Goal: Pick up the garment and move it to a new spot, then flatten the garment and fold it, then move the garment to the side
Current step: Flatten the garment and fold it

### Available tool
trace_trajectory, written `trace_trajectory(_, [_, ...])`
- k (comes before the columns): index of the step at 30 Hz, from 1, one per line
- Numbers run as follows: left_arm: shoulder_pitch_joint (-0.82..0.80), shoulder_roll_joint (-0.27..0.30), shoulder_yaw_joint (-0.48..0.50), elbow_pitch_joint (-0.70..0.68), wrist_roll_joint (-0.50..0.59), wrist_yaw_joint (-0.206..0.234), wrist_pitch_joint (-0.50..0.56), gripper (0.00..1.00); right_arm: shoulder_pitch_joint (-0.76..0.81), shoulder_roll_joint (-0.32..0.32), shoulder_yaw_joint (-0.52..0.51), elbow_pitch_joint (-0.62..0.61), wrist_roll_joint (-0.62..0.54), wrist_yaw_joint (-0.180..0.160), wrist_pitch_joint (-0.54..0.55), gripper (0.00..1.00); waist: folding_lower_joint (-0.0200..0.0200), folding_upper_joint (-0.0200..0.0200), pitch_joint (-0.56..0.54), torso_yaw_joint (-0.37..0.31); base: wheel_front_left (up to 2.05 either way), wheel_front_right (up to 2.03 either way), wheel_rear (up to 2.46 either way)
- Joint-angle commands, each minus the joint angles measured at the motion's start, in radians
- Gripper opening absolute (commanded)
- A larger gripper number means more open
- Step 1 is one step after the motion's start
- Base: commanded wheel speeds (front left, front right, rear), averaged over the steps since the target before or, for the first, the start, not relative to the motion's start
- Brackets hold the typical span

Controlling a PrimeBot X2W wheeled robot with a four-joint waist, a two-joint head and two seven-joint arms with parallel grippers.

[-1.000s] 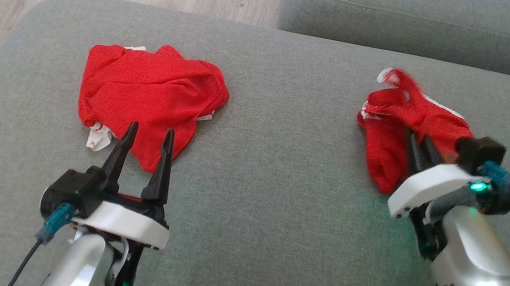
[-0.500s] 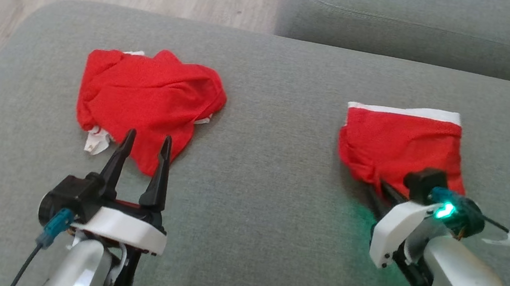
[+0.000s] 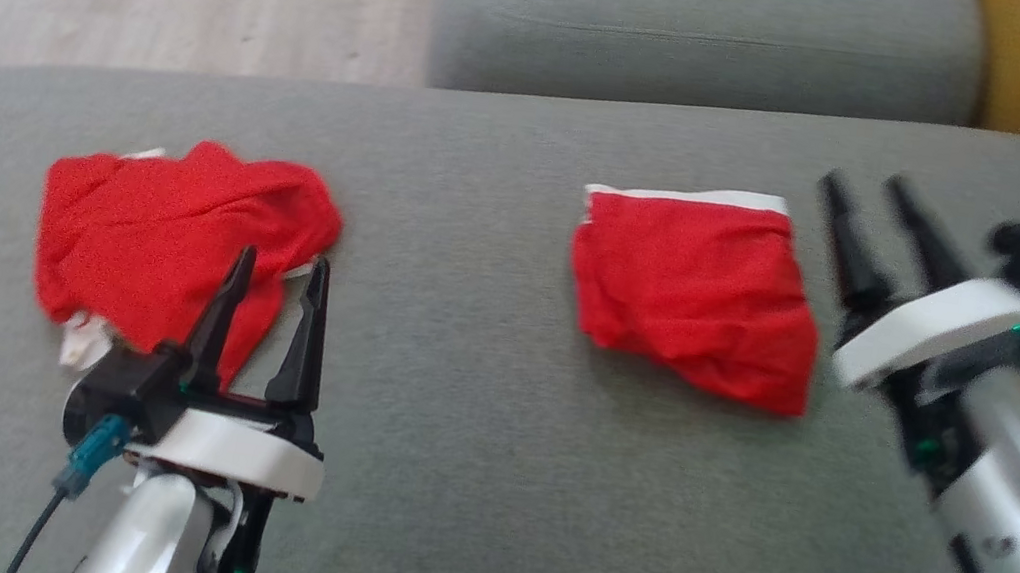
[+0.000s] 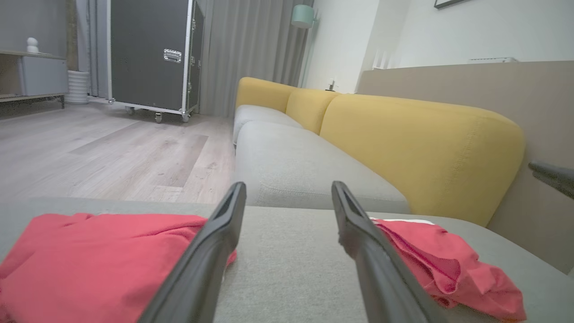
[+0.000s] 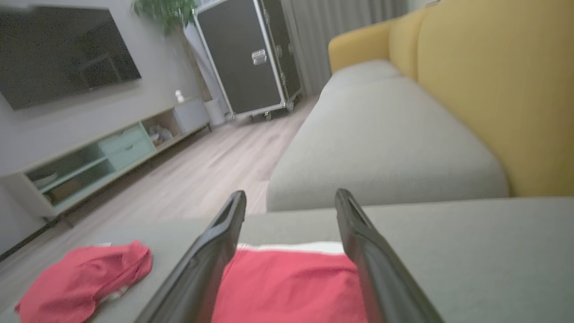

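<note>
Garment (image 3: 692, 288), red with a white band along its far edge, is lying folded on the grey sofa cushion (image 3: 461, 481), right of centre. Just beside its right edge the right claw (image 3: 861, 181) is hanging with fingers apart, empty. The left claw (image 3: 284, 259) is standing wide and empty at the near edge of a second red garment (image 3: 143, 242).

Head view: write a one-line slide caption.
Left gripper open near a crumpled red garment; right gripper open beside a folded garment, on a grey sofa.
</note>
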Motion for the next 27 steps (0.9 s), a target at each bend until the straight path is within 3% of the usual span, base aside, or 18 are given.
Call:
trace_trajectory(1, [-0.02, 0.007, 0.037, -0.045, 0.012, 0.002, -0.008, 1.0, -0.031, -0.023, -0.028, -0.037, -0.01, 0.003, -0.025, 1.0, 0.0, -0.0001, -0.014, -0.048, 0.0, 0.0, 0.0])
trace_trajectory(6, [-0.021, 0.007, 0.044, -0.076, 0.013, 0.002, -0.008, 1.0, -0.004, -0.034, -0.176, -0.055, -0.138, 0.003, -0.061, 1.0, 0.0, -0.0001, -0.014, -0.092, 0.0, 0.0, 0.0])
trace_trajectory(8, [-0.016, 0.007, 0.052, -0.094, 0.011, 0.004, -0.008, 1.0, 0.068, 0.01, -0.333, -0.115, -0.243, 0.003, -0.063, 1.0, 0.0, -0.0001, -0.013, -0.108, 0.0, 0.0, 0.0])
trace_trajectory(13, [0.014, 0.007, 0.063, -0.112, 0.005, 0.011, -0.008, 1.0, 0.272, 0.173, -0.58, -0.247, -0.409, 0.003, -0.064, 1.0, 0.0, -0.0001, -0.011, -0.115, 0.0, 0.0, 0.0])
trace_trajectory(17, [0.043, 0.007, 0.065, -0.106, 0.006, 0.013, -0.008, 1.0, 0.385, 0.258, -0.639, -0.323, -0.525, 0.003, -0.064, 1.0, 0.0, -0.0001, -0.004, -0.115, 0.0, 0.0, 0.0])
trace_trajectory(25, [0.021, 0.007, 0.037, -0.109, 0.003, 0.011, -0.008, 1.0, 0.397, 0.285, -0.657, -0.371, -0.622, 0.003, -0.058, 1.0, 0.0, -0.0001, 0.036, -0.066, 0.0, 0.0, 0.0])
trace_trajectory(26, [0.014, 0.007, 0.031, -0.11, 0.003, 0.011, -0.008, 1.0, 0.386, 0.285, -0.657, -0.372, -0.628, 0.003, -0.049, 0.88, 0.0, -0.0001, 0.046, -0.056, 0.0, 0.0, 0.0])
trace_trajectory(27, [0.008, 0.007, 0.025, -0.111, 0.002, 0.01, -0.008, 1.0, 0.373, 0.282, -0.657, -0.372, -0.636, 0.003, -0.041, 0.0, 0.0, -0.0001, 0.057, -0.044, 0.0, 0.0, 0.0])
